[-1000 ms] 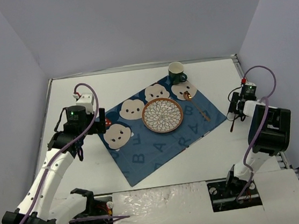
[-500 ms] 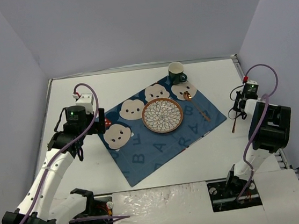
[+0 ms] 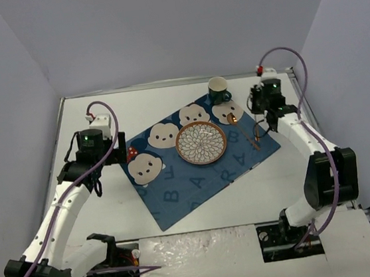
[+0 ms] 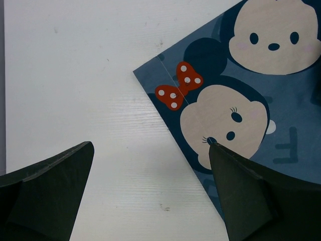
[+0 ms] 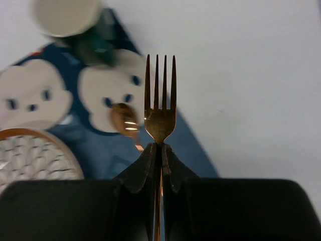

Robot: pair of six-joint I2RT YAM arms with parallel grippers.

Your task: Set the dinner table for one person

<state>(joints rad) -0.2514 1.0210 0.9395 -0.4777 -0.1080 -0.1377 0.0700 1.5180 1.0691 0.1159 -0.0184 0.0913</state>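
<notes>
1. A plain lavender-grey back wall (image 3: 172,26) rises behind the far edge of the matte white dinner table (image 3: 283,181).
2. A matching left wall (image 3: 4,132) and right wall (image 3: 354,39) close in the table's left and right edges.
3. A thin metal rail (image 3: 165,84) runs along the far edge.
4. The light is soft and even, and shadows are faint.

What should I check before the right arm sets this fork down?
1. Grip: right gripper is shut on the fork, tines pointing straight ahead. Ok.
2. Room beside the spoon: it lies right of the plate, close to the fork's line. Cannot tell.
3. Spare spot: the placemat is bare left of the plate. Ok.
4. Left gripper: open over the placemat's left corner, away from the plate. Ok.
5. Cup: upright at the placemat's far corner, apart from the fork. Ok.
6. Fork's height above the placemat. Cannot tell.
</notes>
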